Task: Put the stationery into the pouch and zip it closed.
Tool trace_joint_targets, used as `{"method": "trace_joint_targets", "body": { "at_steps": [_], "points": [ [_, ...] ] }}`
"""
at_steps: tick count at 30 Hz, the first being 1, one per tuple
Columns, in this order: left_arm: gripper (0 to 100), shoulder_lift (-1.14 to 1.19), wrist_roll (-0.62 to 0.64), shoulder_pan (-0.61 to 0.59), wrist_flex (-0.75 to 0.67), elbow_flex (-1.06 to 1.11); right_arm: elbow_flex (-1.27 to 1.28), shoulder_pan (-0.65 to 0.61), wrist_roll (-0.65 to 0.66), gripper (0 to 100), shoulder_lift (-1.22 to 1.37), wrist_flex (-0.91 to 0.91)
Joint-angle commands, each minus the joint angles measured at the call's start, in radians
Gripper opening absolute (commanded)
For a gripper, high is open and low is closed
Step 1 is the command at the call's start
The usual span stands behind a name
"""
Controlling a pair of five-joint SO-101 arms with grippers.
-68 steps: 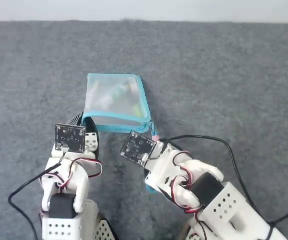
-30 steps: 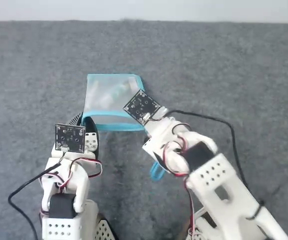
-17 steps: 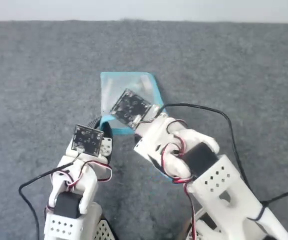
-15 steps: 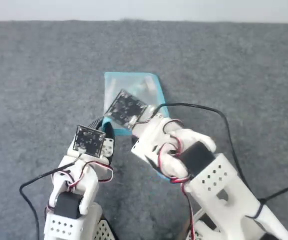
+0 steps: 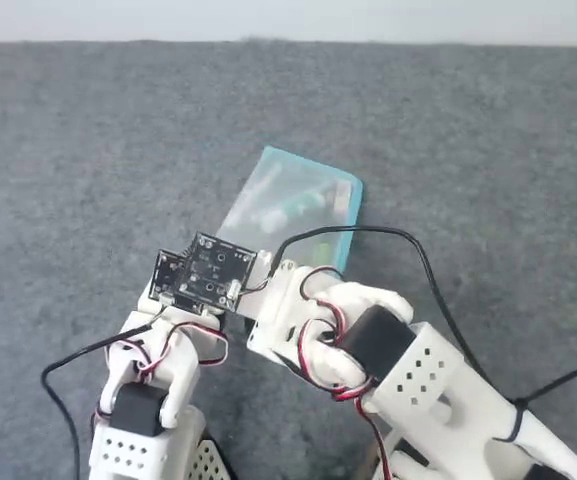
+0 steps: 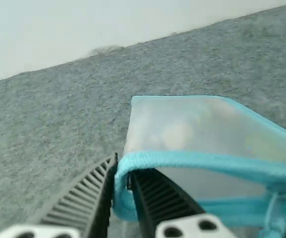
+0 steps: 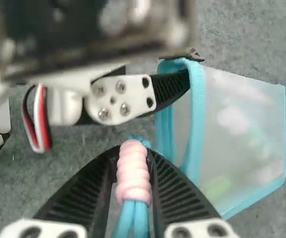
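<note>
Grips 7 o'clock corner of translucent teal-edged plastic pouch point(image 5: 293, 200) with left hand point(image 6: 122, 171); pinches pink knotted cord zip pull point(image 7: 131, 173) with right hand point(image 7: 132, 150).

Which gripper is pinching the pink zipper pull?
The right gripper, shut on the pink zipper pull; the left gripper instead clamps the blue corner edge of the pouch.

The pouch point(image 5: 298, 200) is frosted see-through plastic, smooth with a soft sheen, edged in turquoise woven cloth tape. My left gripper point(image 6: 120, 191) pinches that tape at the pouch's corner with matt black, ribbed plastic. My right gripper point(image 7: 131, 163), the same ribbed plastic, clamps the pink pull point(image 7: 131, 171), a matt knotted cord. Beside the pouch, my white casing point(image 7: 133, 87) is smooth plastic with shiny metal screws point(image 7: 112, 99). Under the pouch, the table cover point(image 5: 88, 150) is rough grey felt-like cloth.
</note>
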Motion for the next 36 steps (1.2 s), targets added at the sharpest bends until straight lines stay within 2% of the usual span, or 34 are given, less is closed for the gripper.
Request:
{"method": "trace_joint_targets", "body": {
  "at_steps": [1, 6, 9, 17, 20, 25, 29, 36],
  "points": [
    [1, -0.021, 0.029, -0.069, -0.014, -0.051, 0.044, 0.053, 0.011, 10.0, -0.054, 0.001],
    [1, -0.020, 0.049, -0.140, -0.048, -0.056, 0.109, 0.053, 0.011, 30.2, -0.054, 0.004],
    [1, -0.020, 0.049, -0.152, -0.048, -0.056, 0.120, 0.028, 0.012, 35.1, -0.056, 0.005],
    [1, -0.021, 0.048, -0.152, -0.048, -0.056, 0.118, 0.062, 0.014, 35.1, -0.137, 0.025],
    [1, -0.021, 0.046, -0.152, -0.048, -0.056, 0.133, 0.140, 0.091, 35.1, -0.177, 0.021],
    [1, -0.021, 0.046, -0.152, -0.044, -0.056, 0.265, 0.249, 0.146, 35.2, -0.176, -0.147],
    [1, -0.021, 0.046, -0.152, -0.044, -0.056, 0.311, 0.257, 0.209, 35.4, -0.176, -0.213],
    [1, -0.021, 0.046, -0.149, -0.044, -0.054, 0.310, 0.252, 0.219, 35.4, -0.174, -0.297]
  ]
}}
